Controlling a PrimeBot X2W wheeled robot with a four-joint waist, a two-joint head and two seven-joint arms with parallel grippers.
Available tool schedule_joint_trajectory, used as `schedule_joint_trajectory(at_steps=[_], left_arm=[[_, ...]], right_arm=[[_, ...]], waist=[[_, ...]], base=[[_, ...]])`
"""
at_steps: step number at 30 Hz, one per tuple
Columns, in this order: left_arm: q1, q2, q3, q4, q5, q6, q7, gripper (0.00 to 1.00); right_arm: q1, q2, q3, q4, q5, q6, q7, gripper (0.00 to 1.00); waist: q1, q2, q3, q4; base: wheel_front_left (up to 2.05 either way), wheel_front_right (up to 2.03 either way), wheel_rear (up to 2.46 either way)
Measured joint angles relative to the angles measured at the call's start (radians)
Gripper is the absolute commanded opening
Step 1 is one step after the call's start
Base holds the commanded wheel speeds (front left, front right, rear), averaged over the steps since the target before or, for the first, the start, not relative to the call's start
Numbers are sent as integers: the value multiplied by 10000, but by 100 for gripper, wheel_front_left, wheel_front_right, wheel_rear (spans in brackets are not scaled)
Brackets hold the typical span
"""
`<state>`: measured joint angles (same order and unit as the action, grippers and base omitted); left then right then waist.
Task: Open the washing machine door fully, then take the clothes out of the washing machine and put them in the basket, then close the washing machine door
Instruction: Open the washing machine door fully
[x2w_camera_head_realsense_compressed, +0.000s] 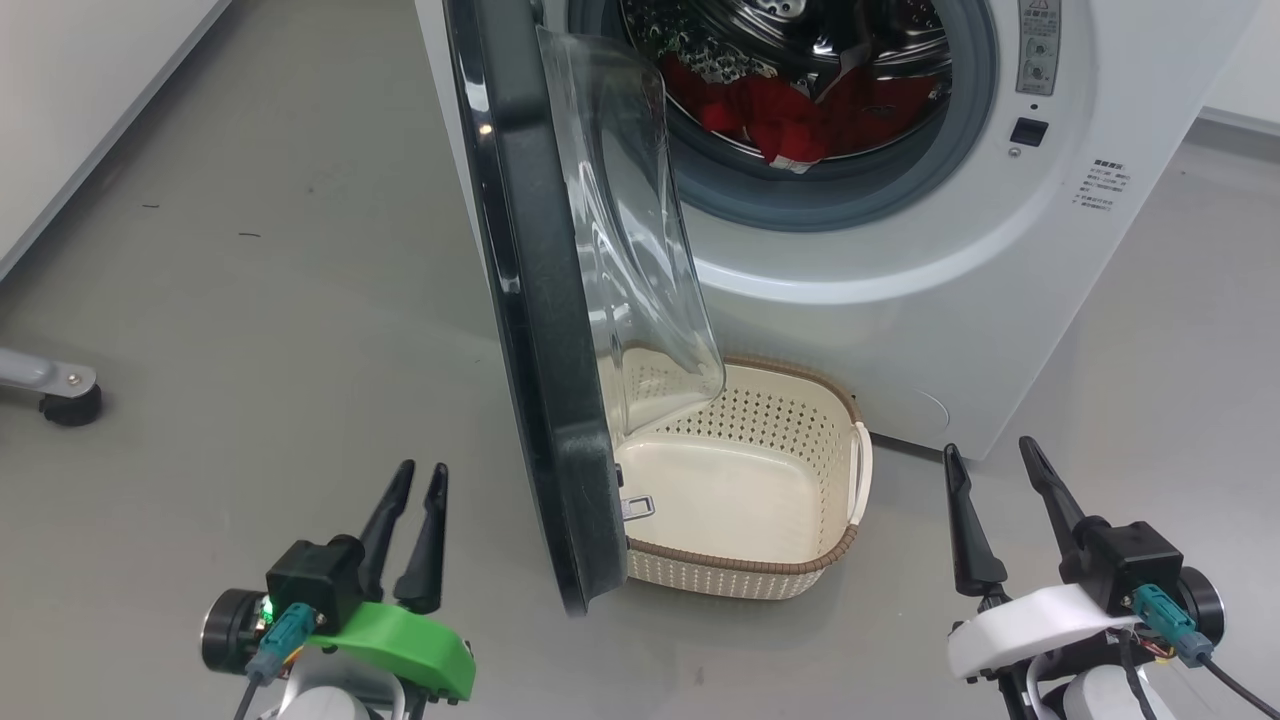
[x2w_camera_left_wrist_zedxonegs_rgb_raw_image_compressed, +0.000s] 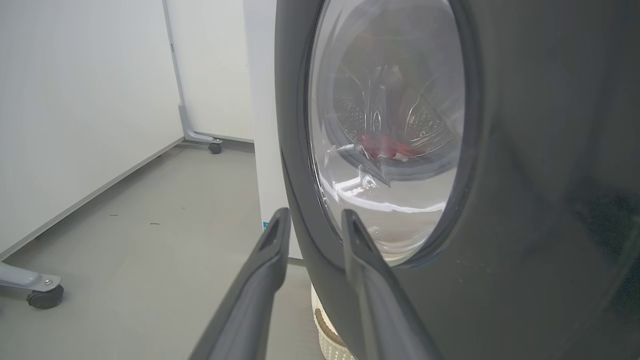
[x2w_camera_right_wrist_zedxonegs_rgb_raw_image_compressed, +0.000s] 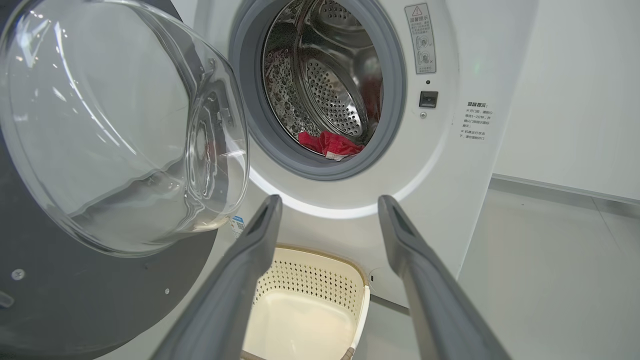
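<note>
Behind the door (x2w_camera_head_realsense_compressed: 540, 330), basket (x2w_camera_head_realsense_compressed: 770, 415) partly hidden

We find all three views bright under even, cool white light, with only faint, soft shadows on the smooth grey floor (x2w_camera_head_realsense_compressed: 250, 330). Glare streaks the bulging clear glass window (x2w_camera_head_realsense_compressed: 630, 200) of the large round glossy black washing machine door (x2w_camera_head_realsense_compressed: 540, 330), and the steel drum (x2w_camera_right_wrist_zedxonegs_rgb_raw_image_compressed: 325, 85) of the big white washing machine (x2w_camera_right_wrist_zedxonegs_rgb_raw_image_compressed: 450, 165) sparkles with small reflections. At the bottom of the left wrist view, the two long dark fingers (x2w_camera_left_wrist_zedxonegs_rgb_raw_image_compressed: 260, 280) of the left gripper (x2w_camera_left_wrist_zedxonegs_rgb_raw_image_compressed: 315, 212) look soft, out of focus. Upright edges lean near the wrist views' sides.
</note>
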<state>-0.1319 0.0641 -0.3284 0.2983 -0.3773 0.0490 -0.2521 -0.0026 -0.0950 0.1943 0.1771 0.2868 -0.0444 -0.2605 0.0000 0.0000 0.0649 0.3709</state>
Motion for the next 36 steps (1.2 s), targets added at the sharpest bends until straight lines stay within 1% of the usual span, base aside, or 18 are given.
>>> schedule_joint_trajectory(at_steps=[1,7,9,13,15,20,26,32,36], left_arm=[[0,0,0,0,0,0,0,0],[70,6,-48,-6,2,0,13,0],[101,35,-42,-59,2,0,13,0],[98,127,6,-449,27,2,13,0],[88,144,46,-744,109,6,13,0],[-151,173,75,-1699,481,86,0,0],[-607,234,228,-3331,895,167,-4,0],[-927,230,159,-4924,1241,159,-48,0],[-952,224,-217,-5799,1312,-67,-52,0]], right_arm=[[0,0,0,0,0,0,0,100],[83,50,-184,61,-119,84,0,100],[83,79,-236,73,-190,161,0,100],[87,130,-345,84,-270,174,0,100],[99,161,-416,88,-311,251,0,100],[143,199,-600,92,-387,274,0,100],[167,268,-566,153,-508,500,0,100],[176,309,-569,184,-594,614,0,100],[196,332,-581,196,-610,702,0,100]], waist=[[0,0,0,0],[0,0,2,-6],[0,0,3,-4],[0,0,-3,22],[0,0,-7,47],[0,0,-21,176],[0,0,-88,312],[0,0,-137,367],[0,0,-177,380]], base=[[0,0,0],[0,0,0],[0,0,0],[0,0,0],[0,0,0],[0,0,0],[0,0,0],[0,0,0],[0,0,0]])
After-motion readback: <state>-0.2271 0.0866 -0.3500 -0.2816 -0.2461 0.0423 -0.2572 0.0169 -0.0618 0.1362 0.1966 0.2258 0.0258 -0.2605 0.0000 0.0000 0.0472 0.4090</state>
